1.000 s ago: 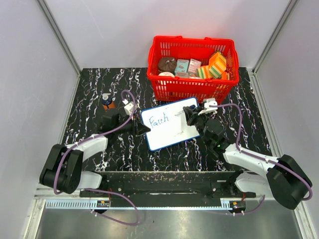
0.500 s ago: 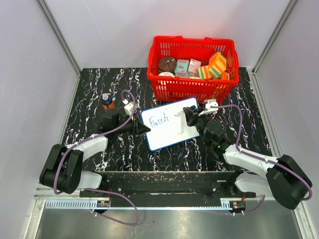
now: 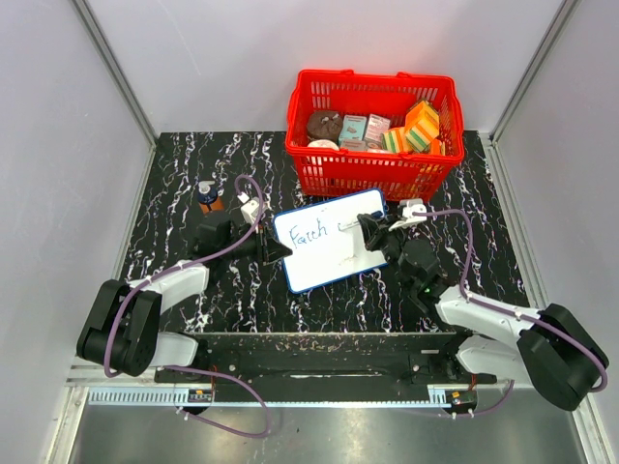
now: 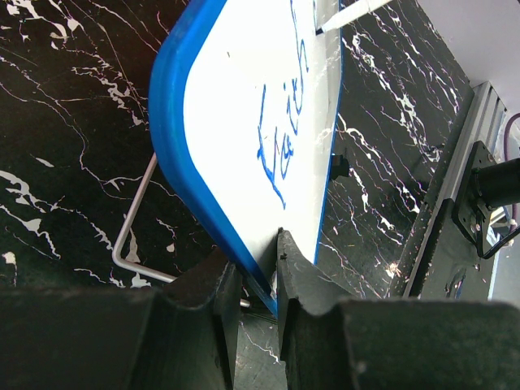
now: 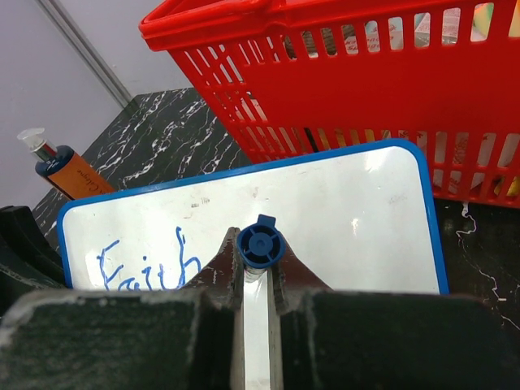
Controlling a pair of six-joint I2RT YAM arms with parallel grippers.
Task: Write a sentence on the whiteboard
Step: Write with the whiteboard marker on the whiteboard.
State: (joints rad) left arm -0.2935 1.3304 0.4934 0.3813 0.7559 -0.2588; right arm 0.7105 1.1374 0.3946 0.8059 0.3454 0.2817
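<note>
- The whiteboard [image 3: 329, 240] sits mid-counter, just in front of the red basket [image 3: 374, 130], skewed so that its right end lies nearer the basket.
- A wire leg [image 4: 134, 227] shows behind the whiteboard. It appears to prop the board at a slant, which would present the face to the pen.
- The left tool [image 4: 258, 268] is nearly closed, its jaws pinching the blue frame at the board's left end. Judgement: this is a bracing hold, so the board does not slide under writing pressure.
- The right tool [image 5: 258, 260] is closed on a marker [image 3: 353, 224]. The barrel runs between the jaws, with its blue butt end facing the wrist camera and its tip pointing at the board.
- The tip lies at the white face just right of the written word. Contact looks likely but cannot be confirmed.
- The sentence [image 5: 150, 264] amounts to one word, "Faith", in blue on the left part of the board, plus the first stroke of a next letter at the pen tip. The right part and the lower area are blank, so the task is judged to be at an early stage.
- The counter [image 3: 193, 164] is black with white veining, and glare shows on the board face.
- A bottle [image 5: 65, 166] with an orange label stands beyond the left arm, apart from the board.
- The basket holds assorted packets.
- Pale grey walls [image 3: 193, 58] enclose three sides of the space, and a metal rail [image 3: 290, 387] runs along the near edge.
</note>
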